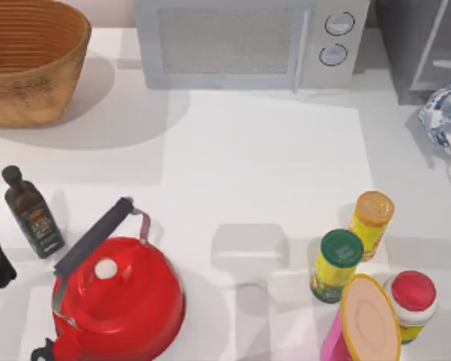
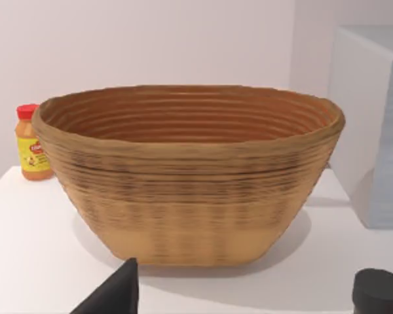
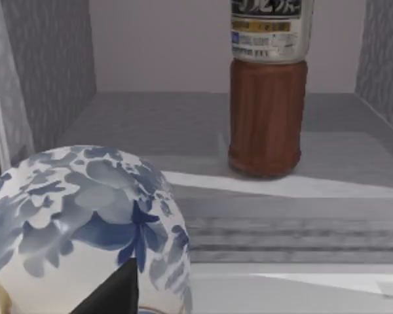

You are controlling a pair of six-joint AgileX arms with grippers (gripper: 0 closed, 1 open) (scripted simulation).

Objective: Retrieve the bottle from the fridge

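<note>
brown bottle (image 3: 268, 98) with unreadable white label upright inside fridge (image 3: 52, 85)

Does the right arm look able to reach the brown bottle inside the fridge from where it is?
Probably yes, but not straight in. The bottle stands upright on the open fridge's floor, while a blue-and-white patterned vessel sits close before the right wrist camera, to one side, and may crowd the approach.

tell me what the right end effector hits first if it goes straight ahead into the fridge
Probably the blue-and-white vase, which sits close in front of the right end effector. Beyond it, the brown bottle stands upright on the fridge floor, off to one side; depth between them is unclear.
</note>
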